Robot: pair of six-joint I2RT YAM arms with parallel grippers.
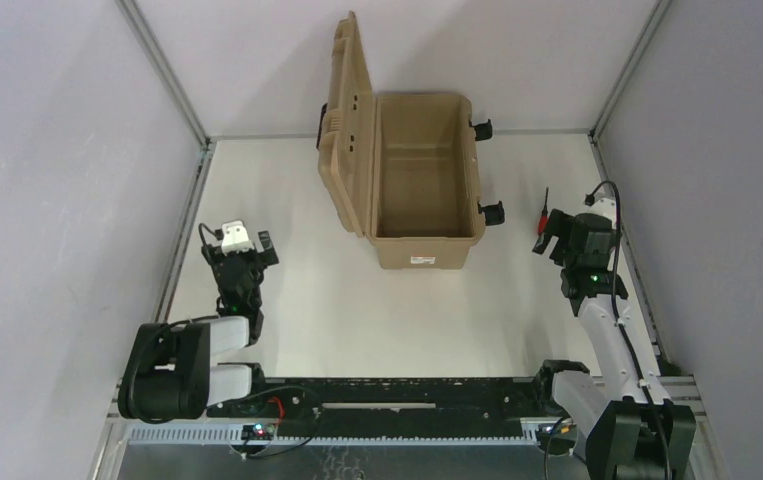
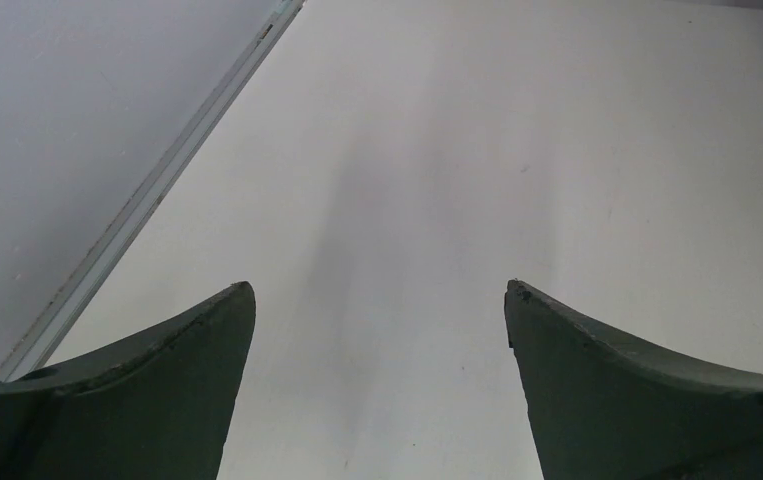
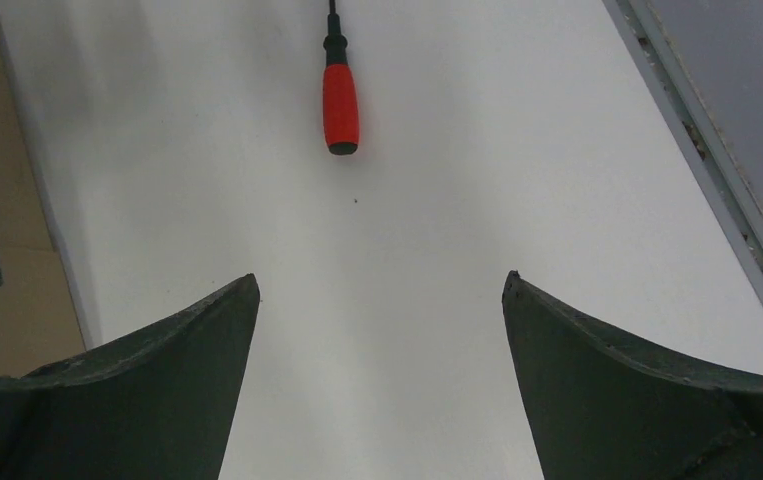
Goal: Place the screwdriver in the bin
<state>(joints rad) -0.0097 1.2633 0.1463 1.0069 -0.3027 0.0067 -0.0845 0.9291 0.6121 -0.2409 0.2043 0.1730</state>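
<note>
One screwdriver (image 3: 340,98), handle nearward (shaft away)

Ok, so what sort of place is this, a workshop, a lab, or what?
Probably a lab robot test cell: a white table walled by plain grey panels, a left arm and right arm bolted at its near edge, and a tan bin and a screwdriver set out.

Top view looks down from above the near edge over the whole worktop (image 1: 337,300). Wrist views skim it closely, facing forward; the right one shares the screwdriver (image 3: 340,95) with top.
</note>
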